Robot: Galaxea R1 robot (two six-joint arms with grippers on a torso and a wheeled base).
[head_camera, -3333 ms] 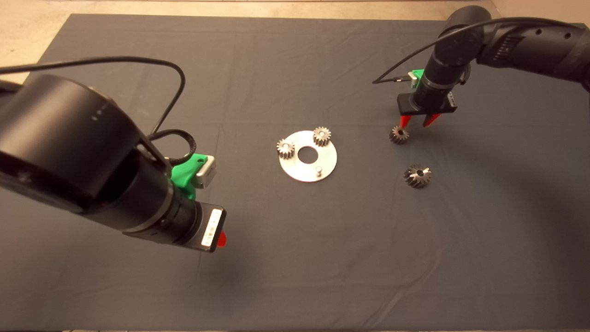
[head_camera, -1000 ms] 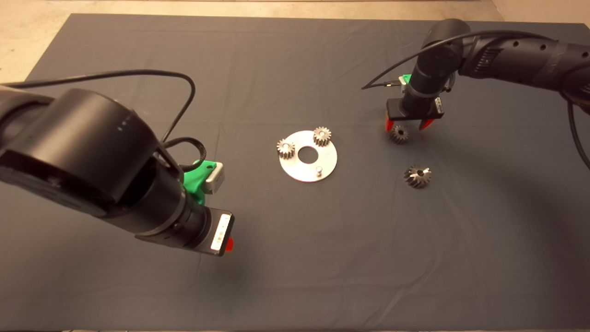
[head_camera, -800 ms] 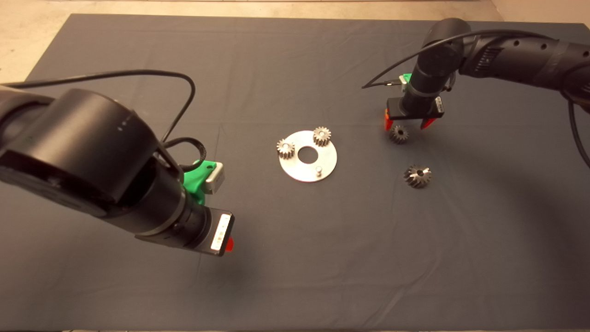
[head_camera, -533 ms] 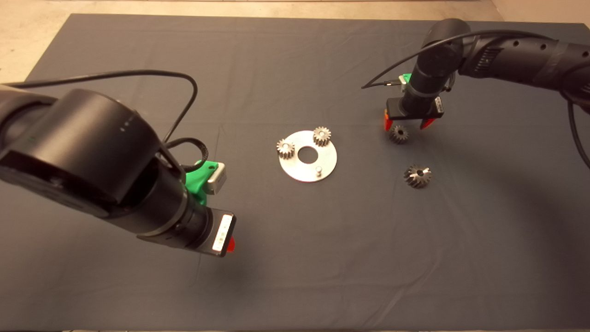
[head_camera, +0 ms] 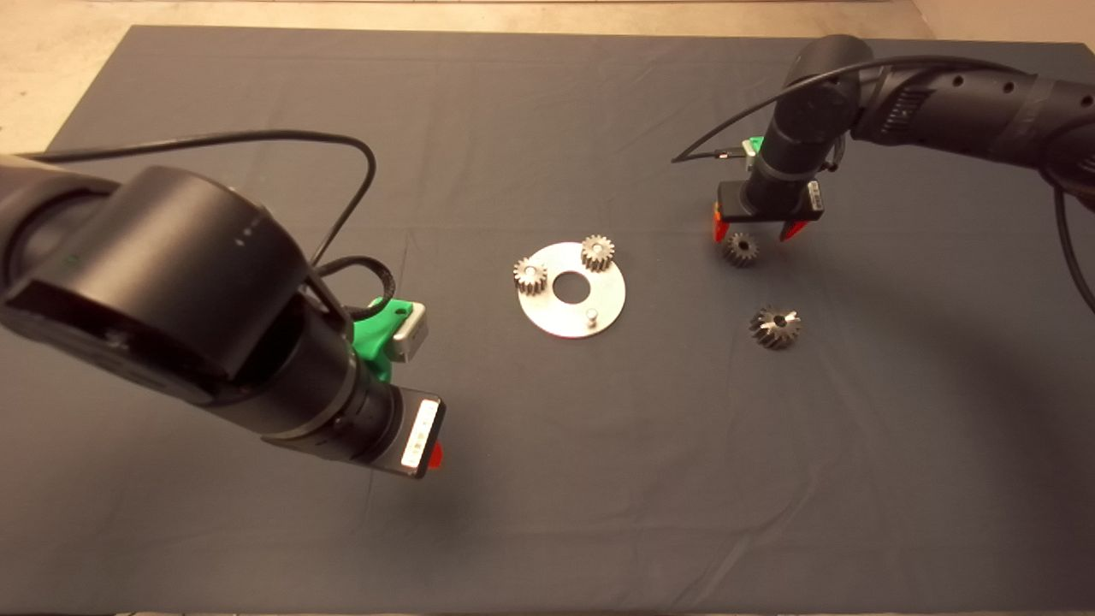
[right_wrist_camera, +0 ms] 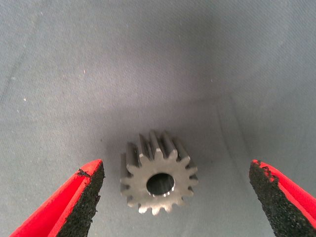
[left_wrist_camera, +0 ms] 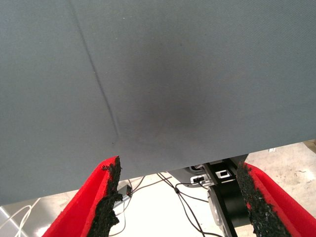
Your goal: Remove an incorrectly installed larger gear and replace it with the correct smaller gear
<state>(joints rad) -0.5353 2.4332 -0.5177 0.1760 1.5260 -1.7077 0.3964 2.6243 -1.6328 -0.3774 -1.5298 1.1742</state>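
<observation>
The smaller gear point(head_camera: 740, 249) lies flat on the mat, right of the round metal plate point(head_camera: 554, 317). My right gripper point(head_camera: 757, 229) hangs just over it, open, one finger on each side, not touching. In the right wrist view the gear point(right_wrist_camera: 158, 180) sits between the wide-open fingers point(right_wrist_camera: 84, 197). The larger gear point(head_camera: 776, 326), slant-toothed, lies on the mat nearer the front. The plate carries two small gears point(head_camera: 530, 275) point(head_camera: 598, 252) and one bare pin point(head_camera: 591, 316). My left gripper point(head_camera: 432, 458) hovers over bare mat at the left, open and empty point(left_wrist_camera: 180, 197).
The dark mat point(head_camera: 547, 513) covers the table. The left wrist view shows the mat's edge with floor and cables point(left_wrist_camera: 187, 192) beyond it. The left arm's bulky body point(head_camera: 171, 299) fills the left of the head view.
Since 3.3 s ago my right gripper has opened wider and shifted to straddle the smaller gear; in the last second it has held still. The left arm has drifted slightly rightward.
</observation>
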